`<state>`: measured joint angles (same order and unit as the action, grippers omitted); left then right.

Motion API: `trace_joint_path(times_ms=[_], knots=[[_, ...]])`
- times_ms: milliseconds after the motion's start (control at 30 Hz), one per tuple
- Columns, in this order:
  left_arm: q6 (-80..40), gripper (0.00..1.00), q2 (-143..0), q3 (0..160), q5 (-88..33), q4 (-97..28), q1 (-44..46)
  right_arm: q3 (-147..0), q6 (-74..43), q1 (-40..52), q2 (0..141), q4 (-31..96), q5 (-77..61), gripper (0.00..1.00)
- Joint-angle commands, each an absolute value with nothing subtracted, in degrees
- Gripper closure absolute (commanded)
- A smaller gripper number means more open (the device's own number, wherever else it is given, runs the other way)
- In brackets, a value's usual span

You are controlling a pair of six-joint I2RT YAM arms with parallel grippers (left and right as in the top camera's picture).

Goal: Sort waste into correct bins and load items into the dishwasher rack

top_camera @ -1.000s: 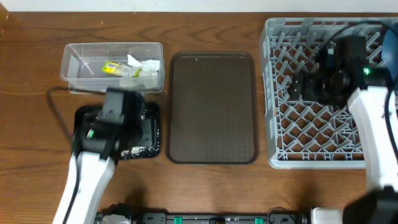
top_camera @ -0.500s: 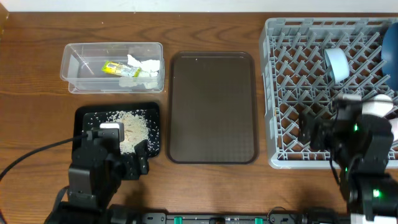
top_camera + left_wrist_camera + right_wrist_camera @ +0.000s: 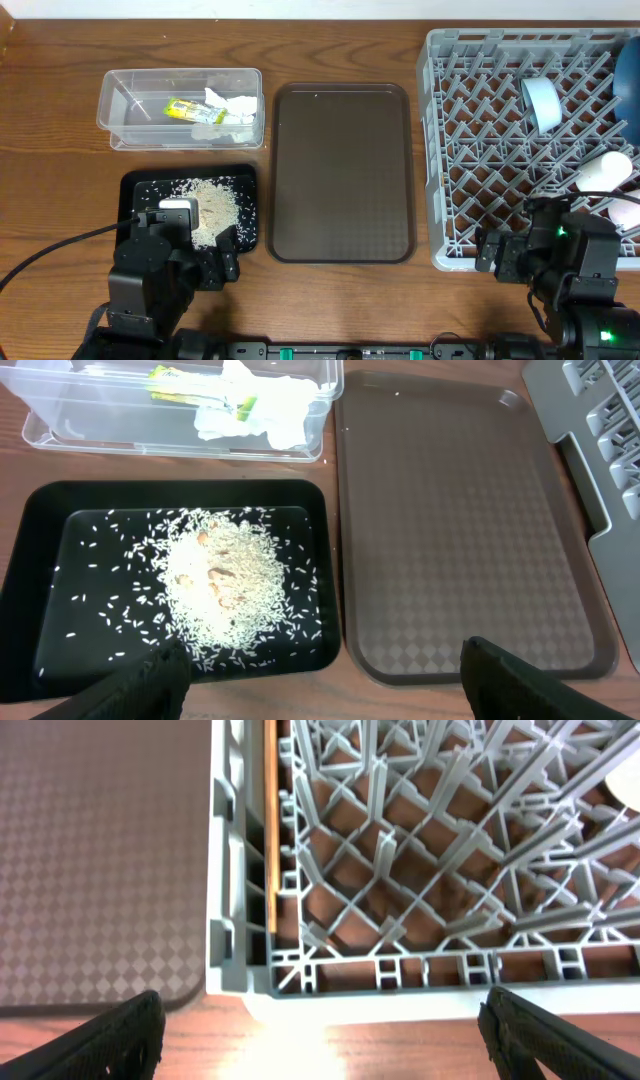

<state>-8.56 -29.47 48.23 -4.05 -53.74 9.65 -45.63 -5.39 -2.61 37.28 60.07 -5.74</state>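
Observation:
The clear tub (image 3: 130,100) holds the crumpled napkin (image 3: 230,106) and the yellow-green wrapper (image 3: 183,108). The black tray (image 3: 135,195) holds a pile of rice (image 3: 210,203). The grey dishwasher rack (image 3: 436,150) holds the light-blue bowl (image 3: 541,103), the dark-blue plate (image 3: 628,75), the cream cup (image 3: 607,168) and the pink cup (image 3: 630,212). A chopstick (image 3: 270,830) lies along the rack's left wall. My left gripper (image 3: 325,690) is open and empty, over the front edge of the black tray. My right gripper (image 3: 330,1040) is open and empty, at the rack's front left corner.
The large brown serving tray (image 3: 343,172) lies bare between the black tray and the rack. Bare wooden table runs along the front edge, where both arms sit.
Both arms have pulled back toward the table's front edge. The left arm uncovered the rice on the black tray. The right arm has withdrawn from inside the rack.

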Motion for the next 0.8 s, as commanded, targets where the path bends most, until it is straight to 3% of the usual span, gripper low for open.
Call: trace_joint_path(times_ms=[0,433,767], knots=[[-8.2,0.12,-29.3,47.8,-3.2,-53.7,9.7,-45.3,-5.3,-2.5,37.1,60.7,-5.4,0.01],[-8.2,0.11,-29.3,47.8,-3.2,-53.7,9.7,-45.1,-5.2,-1.7,34.1,59.2,-1.5,0.01],[-8.2,0.11,-29.3,47.8,-3.2,-53.7,9.7,-33.2,1.6,1.5,17.9,38.2,-1.5,0.01]])
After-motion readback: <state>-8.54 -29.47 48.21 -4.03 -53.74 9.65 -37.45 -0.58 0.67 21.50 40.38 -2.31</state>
